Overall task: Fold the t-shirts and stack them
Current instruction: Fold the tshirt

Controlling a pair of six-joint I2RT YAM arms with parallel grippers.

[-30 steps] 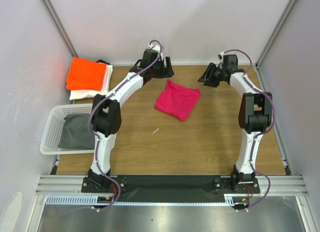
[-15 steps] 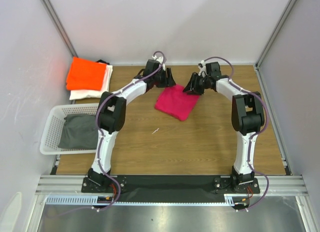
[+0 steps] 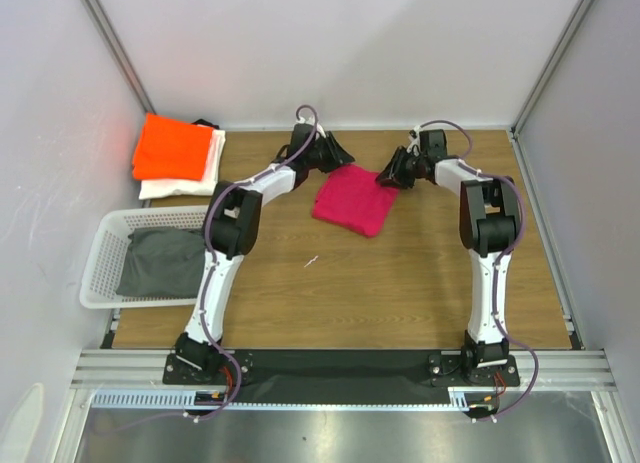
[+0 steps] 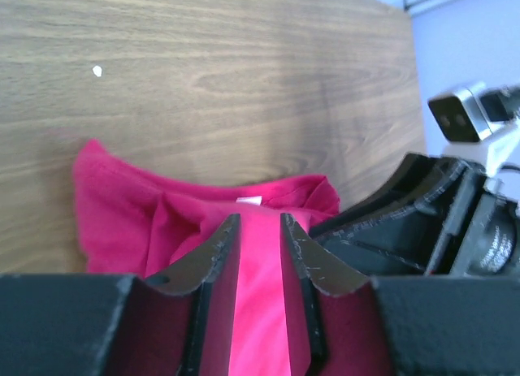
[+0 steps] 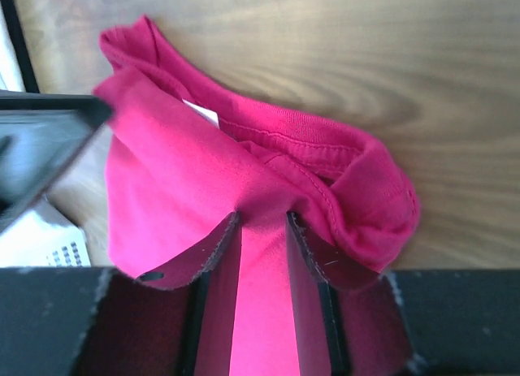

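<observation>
A folded magenta-pink t-shirt (image 3: 352, 205) lies on the wooden table, back of centre. My left gripper (image 3: 338, 155) is down on its far left corner. In the left wrist view its narrow jaws (image 4: 260, 222) pinch a strip of the pink cloth (image 4: 122, 205), just short of the white neck label. My right gripper (image 3: 388, 175) sits on the far right corner. Its jaws (image 5: 262, 218) close on a puckered fold of the shirt (image 5: 187, 173) beside the collar seam. A folded orange t-shirt (image 3: 175, 148) rests on a folded white one (image 3: 180, 186) at the back left.
A white lattice basket (image 3: 100, 253) with a grey cloth (image 3: 160, 263) in it stands at the left edge. A small white scrap (image 3: 312, 261) lies on the wood nearer the bases. Walls and metal posts close in the back and both sides.
Both grippers came in from the back edge and dropped onto the pink shirt's far corners. Their jaws narrowed onto the cloth, and the shirt shifted slightly.
</observation>
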